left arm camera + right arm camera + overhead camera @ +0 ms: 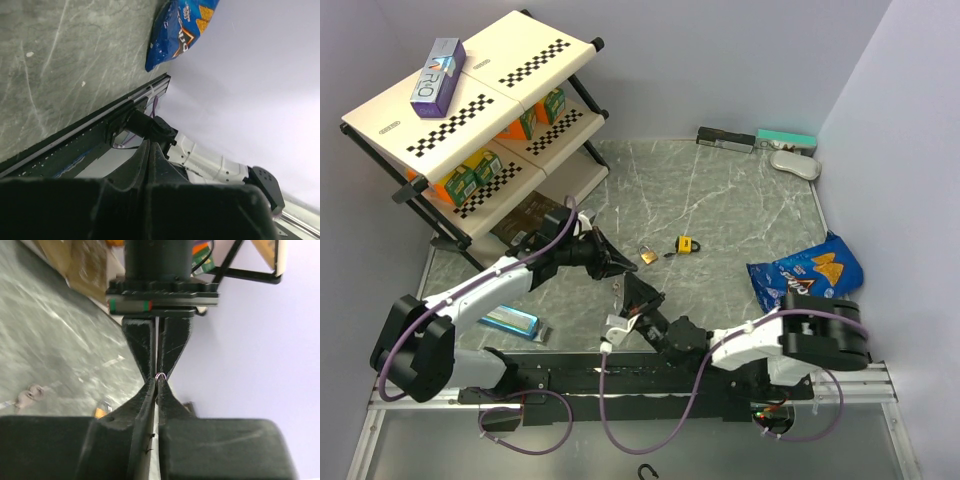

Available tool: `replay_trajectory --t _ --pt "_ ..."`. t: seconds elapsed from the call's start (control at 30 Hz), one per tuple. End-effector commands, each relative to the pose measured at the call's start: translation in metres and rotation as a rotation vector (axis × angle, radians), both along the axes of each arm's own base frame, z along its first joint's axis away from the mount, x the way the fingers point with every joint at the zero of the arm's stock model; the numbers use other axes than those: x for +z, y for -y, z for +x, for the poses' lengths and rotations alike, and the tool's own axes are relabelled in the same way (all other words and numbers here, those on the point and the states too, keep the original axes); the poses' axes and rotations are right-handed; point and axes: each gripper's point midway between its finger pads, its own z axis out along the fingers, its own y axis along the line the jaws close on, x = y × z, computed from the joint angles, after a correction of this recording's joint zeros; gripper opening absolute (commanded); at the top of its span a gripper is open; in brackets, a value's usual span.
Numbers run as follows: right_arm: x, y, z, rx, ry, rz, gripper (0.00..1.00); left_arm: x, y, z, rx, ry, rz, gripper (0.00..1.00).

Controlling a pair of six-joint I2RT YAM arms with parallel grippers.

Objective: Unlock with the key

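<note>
Brass-coloured small padlock (648,256) is lying just beside our left gripper (625,265), whose jaws are pressing together. We are pinching our right gripper (158,385) closed too, meeting it tip to tip.

Counting across the table (720,200) now: two padlocks are lying mid-table, a brass padlock (648,255) and a yellow padlock (686,244). One blue chip bag (805,272) is sitting at the right. One shelf rack (470,120) is standing far left, carrying one purple box (438,77) on top and at least four green-and-orange cartons (485,165) below. One flat blue packet (515,322) is lying near the front. Three small things are lining the far edge: a black bar (725,138), a teal block (785,137) and a white piece (795,163).
</note>
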Motion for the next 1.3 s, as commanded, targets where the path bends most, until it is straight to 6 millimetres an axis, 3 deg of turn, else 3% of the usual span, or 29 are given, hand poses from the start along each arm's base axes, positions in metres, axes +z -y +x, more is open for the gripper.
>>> replay_trajectory --t 0.0,0.03,0.07,0.13,0.17,0.27,0.33,0.57,0.67,0.73,0.77,0.83,0.87,0.93,0.97,1.1,1.27 --pt "0.036 0.014 0.003 -0.118 0.135 0.151 0.19 0.027 -0.005 0.022 0.068 0.127 -0.065 0.01" --pt "0.035 0.012 0.003 -0.125 0.145 0.128 0.24 0.032 -0.006 0.026 0.078 0.17 -0.076 0.01" --pt "0.034 0.011 0.004 -0.133 0.142 0.133 0.41 0.034 -0.007 0.029 0.092 0.191 -0.08 0.01" --pt "0.034 0.009 0.004 -0.135 0.133 0.144 0.55 0.035 -0.008 0.035 0.111 0.227 -0.086 0.01" --pt "0.034 0.01 0.004 -0.135 0.127 0.153 0.67 0.038 -0.009 0.039 0.119 0.255 -0.09 0.01" --pt "0.037 0.014 0.004 -0.128 0.103 0.179 0.83 0.033 -0.014 0.05 0.125 0.31 -0.059 0.01" --pt "0.042 0.016 0.002 -0.111 0.075 0.214 0.87 0.03 -0.019 0.057 0.138 0.353 -0.039 0.01" --pt "0.043 0.028 0.007 -0.094 -0.031 0.31 0.92 0.029 -0.031 0.077 0.154 0.516 0.038 0.01" --pt "0.038 0.034 0.012 -0.062 -0.17 0.376 0.93 0.036 -0.035 0.081 0.128 0.634 0.078 0.01" --pt "0.026 0.038 0.018 -0.007 -0.366 0.429 0.98 0.053 -0.035 0.078 0.075 0.8 0.079 0.01" --pt "0.049 0.046 0.018 0.036 -0.416 0.527 0.99 0.06 -0.035 0.076 0.06 0.868 0.088 0.01" --pt "0.044 0.047 0.018 0.148 -0.617 0.616 0.99 0.082 -0.04 0.065 0.018 1.114 0.118 0.01" --pt "0.061 0.051 0.014 0.206 -0.643 0.679 0.99 0.089 -0.041 0.059 0.002 1.205 0.13 0.01" --pt "0.063 0.05 0.008 0.279 -0.762 0.718 0.99 0.103 -0.044 0.039 -0.037 1.42 0.184 0.01" --pt "0.075 0.048 0.004 0.318 -0.785 0.73 0.99 0.104 -0.046 0.035 -0.041 1.447 0.209 0.01" --pt "0.085 0.032 -0.013 0.472 -0.993 0.783 0.98 0.119 -0.05 0.021 -0.063 1.573 0.238 0.01" --pt "0.102 0.028 -0.029 0.688 -1.117 0.849 0.95 0.126 -0.045 0.01 -0.081 1.588 0.165 0.01"
